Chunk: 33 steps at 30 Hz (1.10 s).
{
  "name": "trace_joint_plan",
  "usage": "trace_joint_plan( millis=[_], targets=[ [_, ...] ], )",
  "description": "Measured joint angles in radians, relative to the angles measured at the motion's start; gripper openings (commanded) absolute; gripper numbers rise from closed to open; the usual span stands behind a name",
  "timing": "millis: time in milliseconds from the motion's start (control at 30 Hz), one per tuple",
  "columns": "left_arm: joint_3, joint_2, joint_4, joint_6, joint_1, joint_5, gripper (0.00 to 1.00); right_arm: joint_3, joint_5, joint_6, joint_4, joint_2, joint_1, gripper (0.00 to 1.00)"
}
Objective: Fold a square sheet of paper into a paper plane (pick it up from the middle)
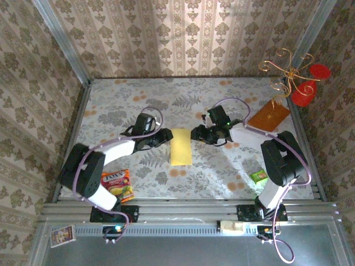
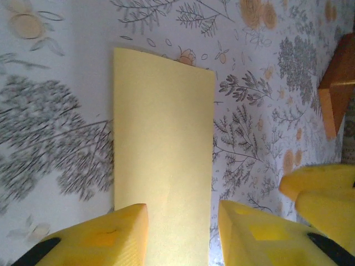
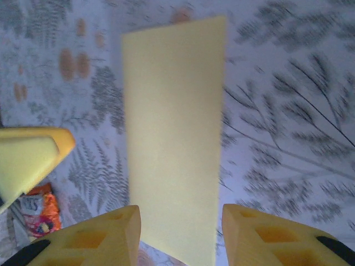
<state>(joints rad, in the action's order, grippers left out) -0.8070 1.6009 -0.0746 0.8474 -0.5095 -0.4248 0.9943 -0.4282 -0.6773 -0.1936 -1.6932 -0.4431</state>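
Dead centre of the frame from the top camera lies the yellow sheet of paper (image 1: 181,147), flat on the floral table (image 1: 233,166). It shows as a narrow upright rectangle, probably doubled over, though the soft focus hides any crease.

The left gripper (image 1: 166,135) noses in at the paper's upper left edge, and the right gripper (image 1: 195,133) mirrors it at the upper right edge. Whether either tip touches the sheet, this view cannot say.

On the left wrist camera the two yellow fingers (image 2: 111,238) stand apart at the bottom of the frame, and the sheet runs up from the gap between them, unclamped. The right wrist camera shows the same: fingers (image 3: 260,233) spread, with the paper lying loose between them.

The overhead view alone catches a green packet (image 1: 258,176) at lower right. It also catches a red-and-gold ornament (image 1: 297,77) in the upper right corner.

The left wrist camera gets the orange-brown board (image 2: 338,83) at its right edge. The right wrist camera gets a snack packet (image 3: 36,213) at its lower left.
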Motion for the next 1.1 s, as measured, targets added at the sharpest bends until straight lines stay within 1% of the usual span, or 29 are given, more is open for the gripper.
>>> trace_joint_plan(
  millis=[100,233,467,667,800,933,1100],
  targets=[
    [-0.052,0.090,-0.018,-0.012,0.001,-0.051,0.32,-0.086,0.030,-0.066,0.013,0.046,-0.007,0.45],
    [-0.111,0.183,-0.015,-0.025,0.003,-0.075,0.30,-0.161,0.059,-0.132,0.019,0.107,-0.030,0.45],
    [-0.145,0.260,-0.014,-0.037,0.017,-0.080,0.27,-0.230,0.038,-0.218,0.090,0.121,-0.058,0.41],
    [-0.148,0.274,-0.005,-0.037,0.028,-0.088,0.25,-0.234,0.000,-0.268,0.145,0.080,-0.102,0.41],
    [-0.148,0.274,-0.001,-0.036,0.033,-0.088,0.25,-0.227,-0.023,-0.280,0.148,0.025,-0.132,0.41],
    [-0.148,0.274,0.000,-0.037,0.034,-0.089,0.24,-0.215,-0.033,-0.290,0.154,0.008,-0.142,0.37],
    [-0.147,0.274,0.000,-0.037,0.034,-0.091,0.24,-0.215,-0.058,-0.305,0.190,-0.012,-0.154,0.35]
  ],
)
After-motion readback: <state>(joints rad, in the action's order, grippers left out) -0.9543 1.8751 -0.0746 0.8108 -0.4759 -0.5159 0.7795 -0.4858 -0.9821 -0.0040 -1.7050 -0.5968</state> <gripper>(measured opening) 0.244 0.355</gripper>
